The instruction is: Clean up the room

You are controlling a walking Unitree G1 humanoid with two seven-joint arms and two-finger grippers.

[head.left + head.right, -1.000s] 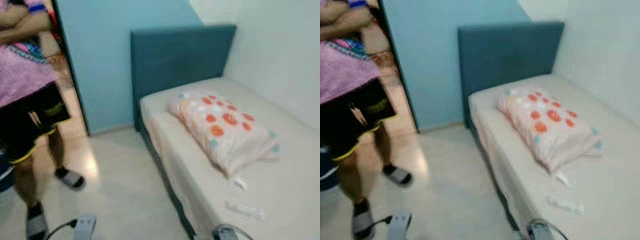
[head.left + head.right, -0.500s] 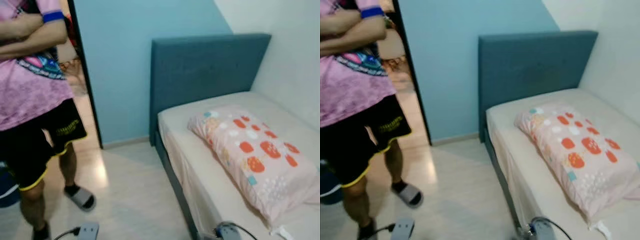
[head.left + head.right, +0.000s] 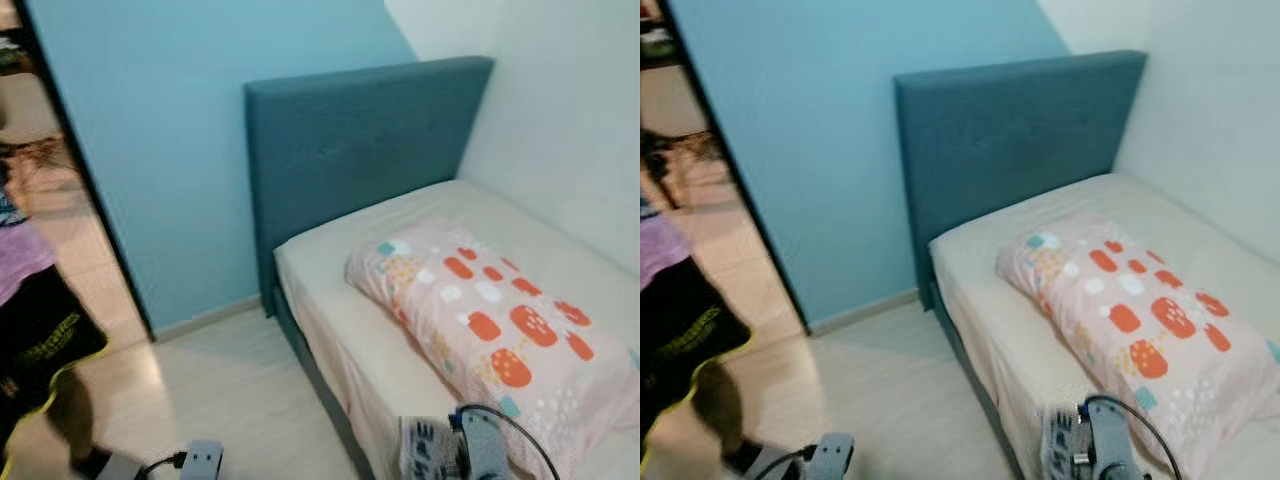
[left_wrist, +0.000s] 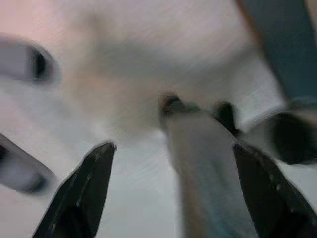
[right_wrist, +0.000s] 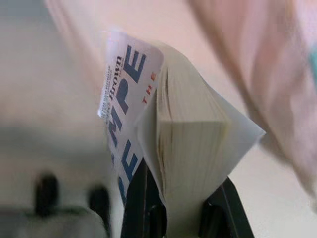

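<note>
The person [image 3: 40,350] is cut off by the frame edge, and the book [image 5: 173,129] title is partly hidden.

The bed [image 3: 330,300], under a cream sheet and backed by a teal headboard [image 3: 350,150], carries a pink pillow [image 3: 490,340] with orange and white spots, lying lengthwise just beyond the right hand [image 5: 181,210], which grips a paperback book [image 5: 168,134] above the bed's near edge. Toward the left hand [image 4: 168,193] lies pale floor [image 3: 220,390], where a person [image 3: 40,350] stands.
</note>
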